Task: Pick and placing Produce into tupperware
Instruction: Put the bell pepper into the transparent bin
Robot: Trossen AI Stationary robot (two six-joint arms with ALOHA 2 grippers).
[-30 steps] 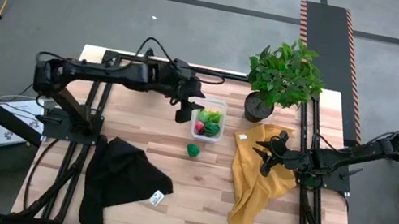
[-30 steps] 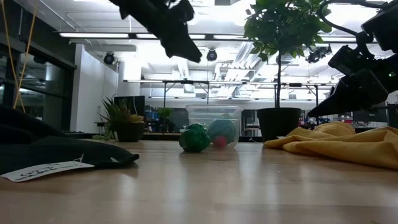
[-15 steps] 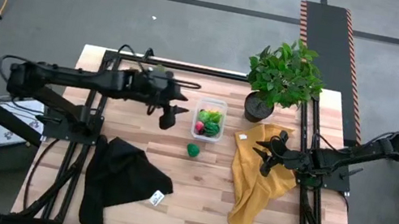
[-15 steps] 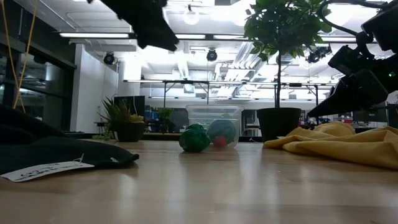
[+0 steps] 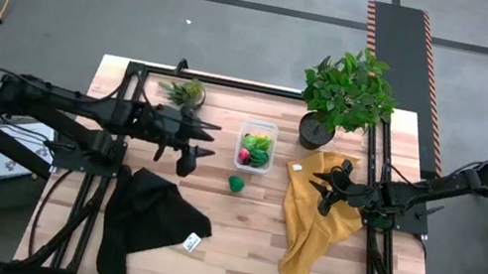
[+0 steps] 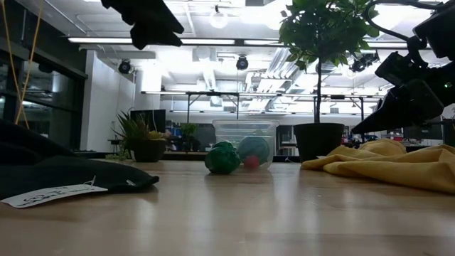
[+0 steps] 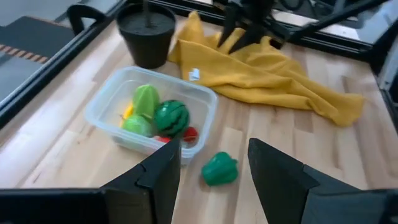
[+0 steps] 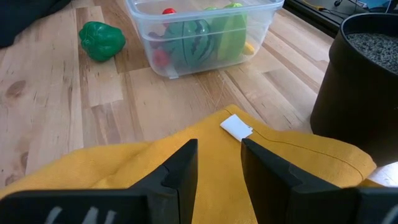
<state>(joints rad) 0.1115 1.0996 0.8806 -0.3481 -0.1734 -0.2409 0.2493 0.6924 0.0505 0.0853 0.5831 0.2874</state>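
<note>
Now | left claw [image 5: 194, 145] parted, empty | right claw [image 5: 323, 193] parted, empty | tupperware [image 5: 255, 146] contents partly hidden | green pepper [image 5: 236, 184] outside

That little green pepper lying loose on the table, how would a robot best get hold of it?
Probably from straight above, fingers closing across the rounded middle of the green pepper. It lies on open wood just outside the clear container, so the top is free, while a low sideways approach risks bumping the container wall. The open left gripper is already pointed at it; the right gripper hangs over the yellow cloth.
</note>
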